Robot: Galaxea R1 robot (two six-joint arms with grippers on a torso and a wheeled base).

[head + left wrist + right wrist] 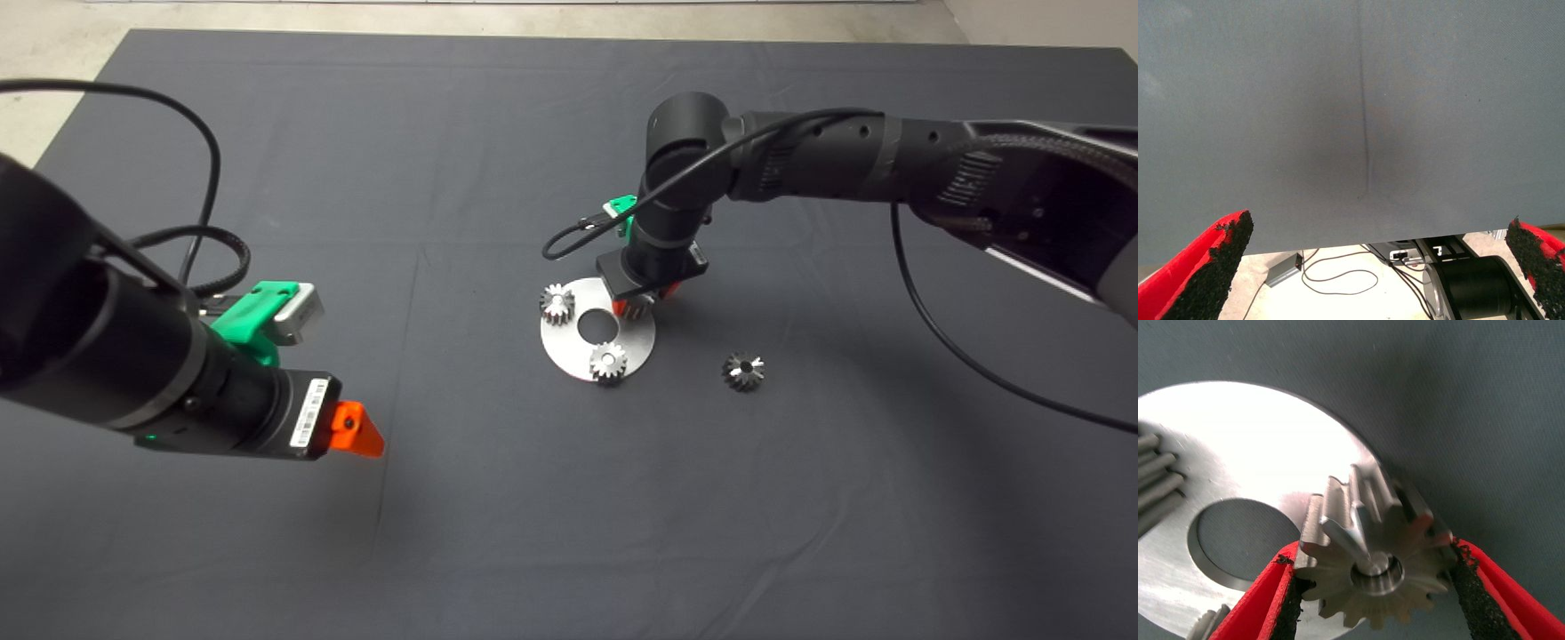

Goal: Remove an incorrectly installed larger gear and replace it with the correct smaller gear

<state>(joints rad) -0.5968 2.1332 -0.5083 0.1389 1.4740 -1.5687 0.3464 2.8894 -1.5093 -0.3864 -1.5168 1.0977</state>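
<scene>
My right gripper (642,307) hangs over the far right rim of the round steel plate (569,351) and is shut on the smaller gear (1371,560). Its black pads (1468,587) press both sides of the gear's teeth. The gear (633,308) rests at the edge of the plate (1245,453), beside the centre hole, and looks a little tilted. On the mat to the right of the plate lies the larger gear (744,371), dark with flared teeth, apart from everything. My left gripper (356,431) hovers open over bare mat at the left, fingers (1211,273) spread wide.
Two more small gears stand on the plate, one at its far left (556,304) and one at its near side (608,362). A black cable loops beside the right wrist (569,240). Past the mat's edge, the left wrist view shows floor with cables (1338,273).
</scene>
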